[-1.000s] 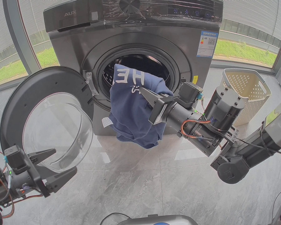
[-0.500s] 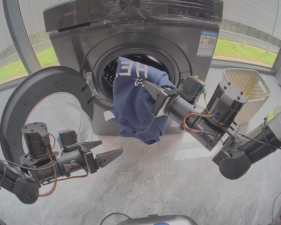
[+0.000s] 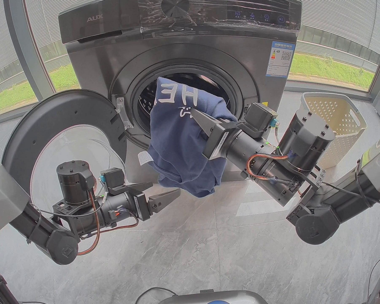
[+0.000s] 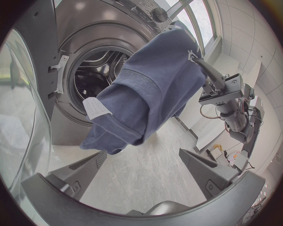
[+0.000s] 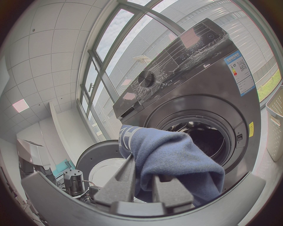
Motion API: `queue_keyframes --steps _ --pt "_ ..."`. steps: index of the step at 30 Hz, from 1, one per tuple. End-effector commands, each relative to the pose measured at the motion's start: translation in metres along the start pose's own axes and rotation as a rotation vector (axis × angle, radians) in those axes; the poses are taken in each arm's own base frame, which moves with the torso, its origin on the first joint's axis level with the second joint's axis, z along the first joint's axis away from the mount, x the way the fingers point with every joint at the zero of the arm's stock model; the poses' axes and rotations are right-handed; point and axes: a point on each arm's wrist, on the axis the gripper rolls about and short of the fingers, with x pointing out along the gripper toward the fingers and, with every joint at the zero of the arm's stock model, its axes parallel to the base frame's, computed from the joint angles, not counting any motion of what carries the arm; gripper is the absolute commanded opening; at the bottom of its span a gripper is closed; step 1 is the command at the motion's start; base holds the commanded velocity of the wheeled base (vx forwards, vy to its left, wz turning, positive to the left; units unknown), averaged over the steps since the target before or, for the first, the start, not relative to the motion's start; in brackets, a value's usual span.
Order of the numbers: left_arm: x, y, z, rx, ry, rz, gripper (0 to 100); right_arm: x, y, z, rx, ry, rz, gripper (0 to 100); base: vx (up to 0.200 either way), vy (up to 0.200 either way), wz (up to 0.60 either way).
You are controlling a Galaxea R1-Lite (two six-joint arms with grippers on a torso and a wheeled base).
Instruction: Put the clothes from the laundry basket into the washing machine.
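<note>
Navy garment hangs in front of the washing machine at its open drum mouth, draped over the tips of the right claw, which is pinching the cloth near its top. The rest of the fabric falls below the claw, past the lower rim of the opening, above the floor. The left claw is spread, low, just beside the hanging hem and apart from it, in front of the open door. The laundry basket stands right of the machine.
</note>
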Motion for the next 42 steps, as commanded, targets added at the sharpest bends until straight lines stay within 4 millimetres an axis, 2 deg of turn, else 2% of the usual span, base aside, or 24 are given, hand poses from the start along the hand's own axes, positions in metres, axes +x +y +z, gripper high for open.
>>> queue_keyframes --steps 1,11,18,30,31,42 --pt "0.013 0.004 -0.005 -0.007 -0.001 0.011 100 0.0 0.001 0.0 0.001 -0.002 0.002 0 0.0 0.0 0.0" --pt "0.04 0.008 -0.008 -0.012 -0.076 0.014 100 -0.002 0.003 -0.001 0.003 0.001 0.003 0 0.0 0.0 0.0" --pt "0.057 0.003 -0.012 -0.004 -0.085 -0.013 100 -0.002 0.003 -0.001 0.002 0.0 0.005 0 0.0 0.0 0.0" --pt "0.065 0.0 -0.002 -0.013 -0.154 0.002 100 -0.003 0.003 -0.002 0.002 0.003 0.004 0 0.0 0.0 0.0" --pt "0.066 -0.002 -0.001 -0.011 -0.162 -0.001 0 -0.003 0.003 -0.002 0.003 0.003 0.004 0 0.0 0.0 0.0" --pt "0.062 -0.014 0.0 0.007 -0.208 -0.02 0 -0.007 0.0 -0.007 0.001 0.022 -0.004 0 0.0 0.0 0.0"
